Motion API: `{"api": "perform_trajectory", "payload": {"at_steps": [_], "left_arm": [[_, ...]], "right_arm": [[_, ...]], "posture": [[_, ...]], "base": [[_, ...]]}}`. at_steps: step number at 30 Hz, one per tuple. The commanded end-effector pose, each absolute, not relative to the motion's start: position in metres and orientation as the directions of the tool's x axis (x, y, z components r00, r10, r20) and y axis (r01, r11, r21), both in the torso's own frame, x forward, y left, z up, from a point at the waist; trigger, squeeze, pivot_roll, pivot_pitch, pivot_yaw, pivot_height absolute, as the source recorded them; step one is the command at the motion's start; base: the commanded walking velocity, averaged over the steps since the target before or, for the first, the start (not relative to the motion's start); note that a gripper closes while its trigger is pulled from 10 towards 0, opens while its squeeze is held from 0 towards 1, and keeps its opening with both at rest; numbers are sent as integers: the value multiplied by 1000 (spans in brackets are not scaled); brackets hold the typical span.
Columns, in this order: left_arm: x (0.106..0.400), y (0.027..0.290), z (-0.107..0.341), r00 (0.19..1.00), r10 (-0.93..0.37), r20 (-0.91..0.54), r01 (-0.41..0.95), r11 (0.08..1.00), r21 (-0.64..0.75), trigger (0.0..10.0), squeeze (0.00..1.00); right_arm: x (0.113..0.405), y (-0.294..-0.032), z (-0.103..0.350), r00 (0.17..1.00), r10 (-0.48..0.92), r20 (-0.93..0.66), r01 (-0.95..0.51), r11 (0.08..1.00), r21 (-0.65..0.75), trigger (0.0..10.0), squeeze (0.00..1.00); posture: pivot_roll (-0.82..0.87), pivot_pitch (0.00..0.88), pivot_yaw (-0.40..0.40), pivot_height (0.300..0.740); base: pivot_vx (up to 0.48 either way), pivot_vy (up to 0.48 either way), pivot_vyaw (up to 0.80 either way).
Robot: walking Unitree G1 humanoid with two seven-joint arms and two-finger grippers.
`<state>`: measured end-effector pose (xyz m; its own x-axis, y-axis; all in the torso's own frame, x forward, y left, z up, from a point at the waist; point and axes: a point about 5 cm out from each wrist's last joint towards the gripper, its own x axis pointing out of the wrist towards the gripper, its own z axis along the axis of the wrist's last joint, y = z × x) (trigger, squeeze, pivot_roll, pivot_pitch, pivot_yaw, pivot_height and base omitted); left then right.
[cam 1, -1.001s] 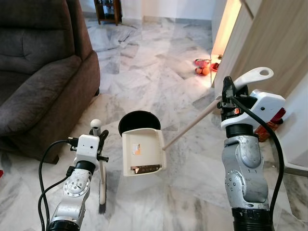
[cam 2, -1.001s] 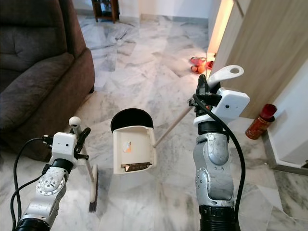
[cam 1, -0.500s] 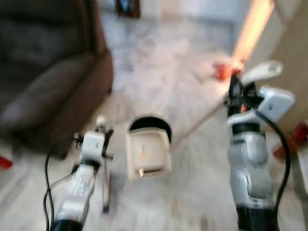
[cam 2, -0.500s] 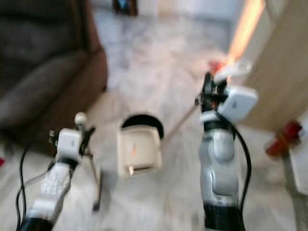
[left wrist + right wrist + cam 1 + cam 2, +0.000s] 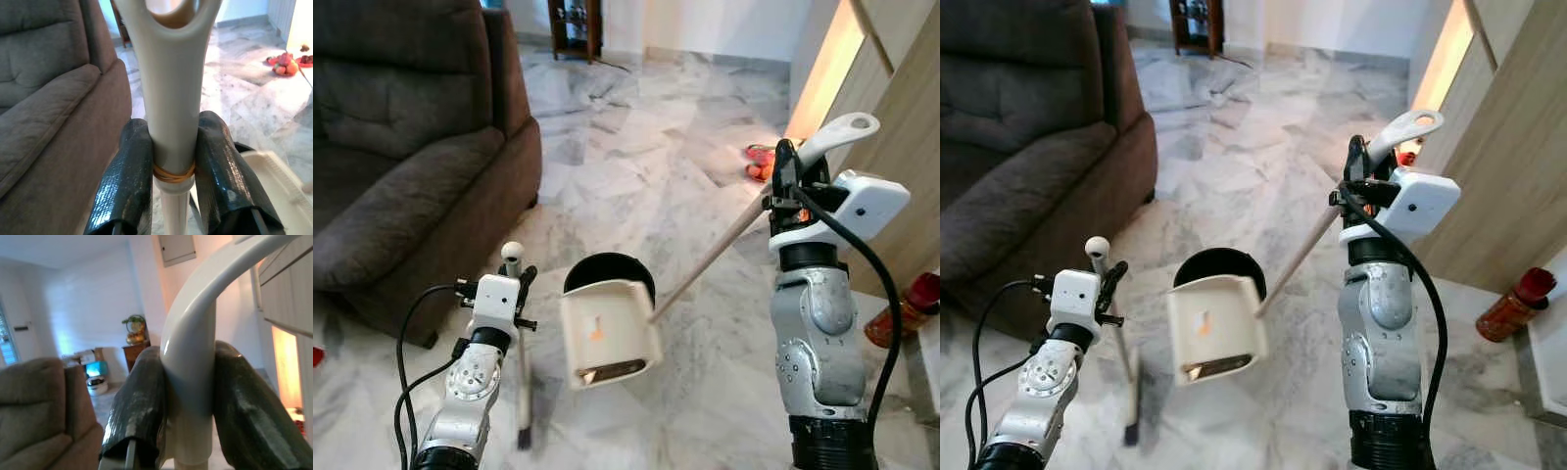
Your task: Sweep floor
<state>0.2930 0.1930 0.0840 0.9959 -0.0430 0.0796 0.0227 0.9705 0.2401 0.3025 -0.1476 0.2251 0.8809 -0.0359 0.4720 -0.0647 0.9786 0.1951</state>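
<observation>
Your left gripper [image 5: 173, 186] is clamped on the broom handle [image 5: 171, 98], fingers [image 5: 122, 186] pressed tight to both sides just below the looped top end, w/ a rubber band around the shaft btwn them. From the head cam, the broom [image 5: 523, 387] hangs near vertical in front of the left arm, bristles down at the marble floor [image 5: 636, 166]; can't tell if they touch it.

Your right gripper [image 5: 188, 406] is closed on the curved white grip of the dustpan handle [image 5: 195, 342]. That long handle [image 5: 710, 259] slants down and toward the robot's left to the cream dustpan [image 5: 607, 333], which is lifted and tilted, open side facing up. Some dark bits sit along its lower edge.

Right behind the dustpan is a round black bin [image 5: 612, 271], on the floor. Dark sofa [image 5: 401, 147] is on the robot's left. Wood-panel wall [image 5: 901, 127] on the right, a red bottle [image 5: 906, 308] at its base, and small red/orange items [image 5: 759, 162] on the floor further ahead.
</observation>
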Motion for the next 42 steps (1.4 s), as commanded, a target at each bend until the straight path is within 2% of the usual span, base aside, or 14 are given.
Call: {"api": "perform_trajectory", "payload": {"at_steps": [1,42], "left_arm": [[297,191,95,989,-61,133,24,964,266,10000,0],[298,191,95,989,-58,139,20,965,263,10000,0]], "right_arm": [[296,-151,246,825,-59,563,-89,968,234,10000,0],[295,-142,256,805,-13,593,-139,968,210,10000,0]], "posture": [[1,90,7,740],[7,77,6,740]], "base": [[300,0,0],[303,0,48]]}}
